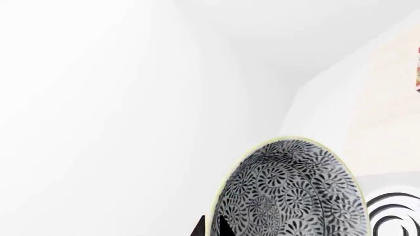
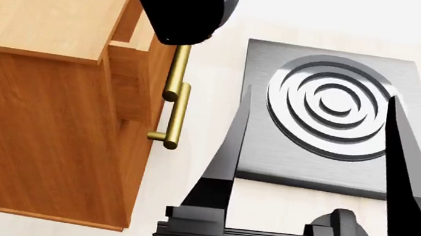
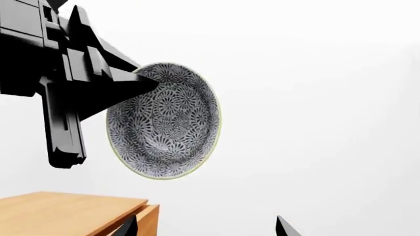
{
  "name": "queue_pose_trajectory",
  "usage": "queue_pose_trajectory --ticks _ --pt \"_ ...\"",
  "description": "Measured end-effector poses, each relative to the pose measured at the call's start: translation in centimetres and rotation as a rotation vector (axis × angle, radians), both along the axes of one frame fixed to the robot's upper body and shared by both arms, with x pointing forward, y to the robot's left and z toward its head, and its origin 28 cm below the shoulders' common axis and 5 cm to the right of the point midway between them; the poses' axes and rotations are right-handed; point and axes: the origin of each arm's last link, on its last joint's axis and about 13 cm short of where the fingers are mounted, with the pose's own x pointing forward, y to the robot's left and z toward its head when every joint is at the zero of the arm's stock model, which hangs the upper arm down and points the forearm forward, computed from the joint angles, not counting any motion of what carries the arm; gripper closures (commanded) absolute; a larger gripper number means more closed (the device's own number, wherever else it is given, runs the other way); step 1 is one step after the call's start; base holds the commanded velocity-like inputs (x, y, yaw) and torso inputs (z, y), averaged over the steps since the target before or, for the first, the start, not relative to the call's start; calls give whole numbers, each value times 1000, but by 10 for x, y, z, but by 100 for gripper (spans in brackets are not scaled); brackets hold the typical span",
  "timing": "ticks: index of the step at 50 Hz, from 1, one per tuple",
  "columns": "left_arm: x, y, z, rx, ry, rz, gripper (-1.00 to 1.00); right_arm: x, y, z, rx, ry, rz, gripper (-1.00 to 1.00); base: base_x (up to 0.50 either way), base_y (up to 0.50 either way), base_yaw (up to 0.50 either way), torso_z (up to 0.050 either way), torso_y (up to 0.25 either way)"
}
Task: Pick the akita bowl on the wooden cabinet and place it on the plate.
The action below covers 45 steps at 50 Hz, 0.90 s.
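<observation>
Held up in the air above the wooden cabinet [image 3: 72,211], well apart from its top: the akita bowl [image 3: 167,123], empty, turned on its edge so that the patterned inside faces sideways, not upward. Clenched on the bowl's rim at one side: the left gripper [image 3: 141,81]. Seen in the head view only as a small patterned sliver at the upper edge, behind the left arm [image 2: 181,1]. Over the dark stove plate [image 2: 326,109] beside the cabinet: the right gripper [image 2: 314,138], jaws spread wide, grasping nothing.
</observation>
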Motion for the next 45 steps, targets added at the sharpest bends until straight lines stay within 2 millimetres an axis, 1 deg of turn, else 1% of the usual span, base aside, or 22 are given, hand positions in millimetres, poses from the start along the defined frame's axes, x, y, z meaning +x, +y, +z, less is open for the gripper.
queue_pose_trajectory --ticks 15,45 --pt "2 2 -13 4 21 -11 100 4 1 7 -17 -4 -3 -100 0 0 0 0 0" --pt "-6 5 -36 5 62 -48 100 20 -1 9 -10 30 -12 -100 0 0 0 0 0"
